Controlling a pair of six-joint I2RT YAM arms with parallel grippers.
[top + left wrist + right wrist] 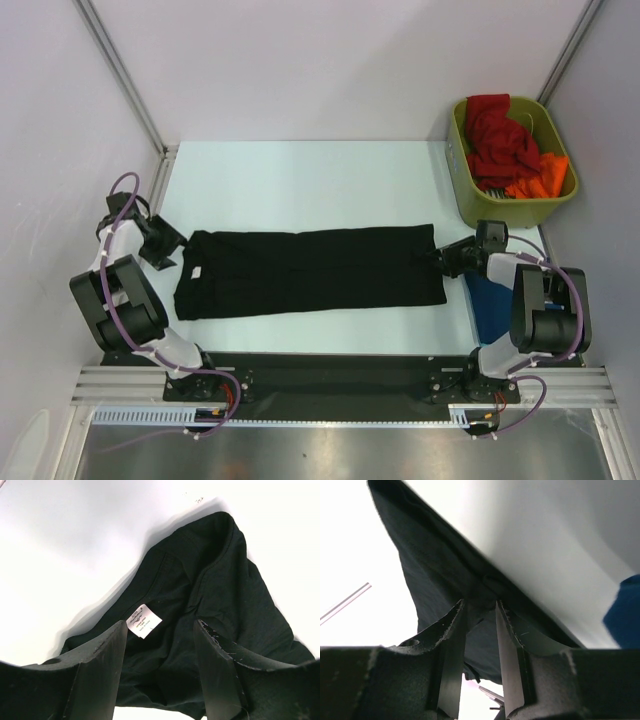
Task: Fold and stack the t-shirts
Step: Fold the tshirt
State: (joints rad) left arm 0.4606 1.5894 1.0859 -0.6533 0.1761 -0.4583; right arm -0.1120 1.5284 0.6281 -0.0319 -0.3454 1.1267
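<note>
black tee [310, 270] is lying flat across the table [300, 180] as a long strip, collar end on the left, hem on the right. right gripper [479, 602] has its fingers still a little apart over the hem and closing, not a real pinch yet. left gripper [160, 623] hovers over the collar with fingers spread wide, holding nothing, white label [144, 621] right between them. guessing the step is bringing one end over the other, so imo: left should catch every layer at the collar, not just the top one, lift both ends level, and keep the cloth taut so the middle doesn't sag and drag. it's thin matte knit, limp, rumpled around the neckline, on a smooth pale tabletop. red tee [495, 135] and orange tee [540, 180] sit crumpled in the glossy olive bin [465, 195] at the far right, and a blue tee [490, 305] lies by the right arm.
</note>
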